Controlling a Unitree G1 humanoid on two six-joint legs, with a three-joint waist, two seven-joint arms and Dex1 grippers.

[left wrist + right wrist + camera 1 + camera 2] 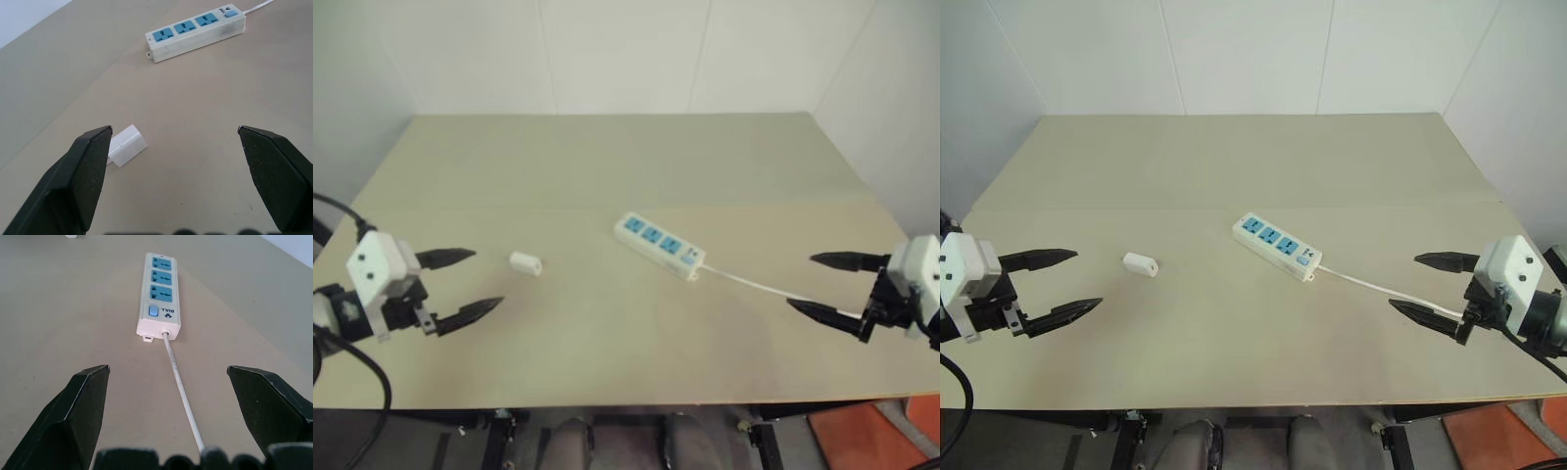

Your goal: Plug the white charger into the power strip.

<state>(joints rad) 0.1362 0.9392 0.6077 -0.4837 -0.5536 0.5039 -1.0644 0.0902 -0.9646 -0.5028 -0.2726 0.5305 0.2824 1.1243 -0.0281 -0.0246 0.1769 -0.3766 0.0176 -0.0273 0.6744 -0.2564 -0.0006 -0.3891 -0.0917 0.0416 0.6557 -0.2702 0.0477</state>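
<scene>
- The white charger (526,263) lies on its side on the worktop (607,157), just ahead of the left pincer (460,286) and touching neither finger; in the left wrist view it sits close beside one black fingertip (100,142), with bare worktop between it and the other.
- The power strip (659,245) lies flat and slantwise near the middle of the worktop, its three blue socket faces up, well beyond the charger from the left pincer and well apart from both pincers.
- The strip's switch end faces the right pincer (1435,289); its thin white cord (1381,287) runs from that end toward this pincer and passes between and under its two fingers.
- Left pincer: fingers spread wide apart, holding nothing, hovering above the worktop's near left part.
- Right pincer: fingers likewise wide apart and empty, hovering over the cord at the worktop's near right part, pointing along the cord at the strip.
</scene>
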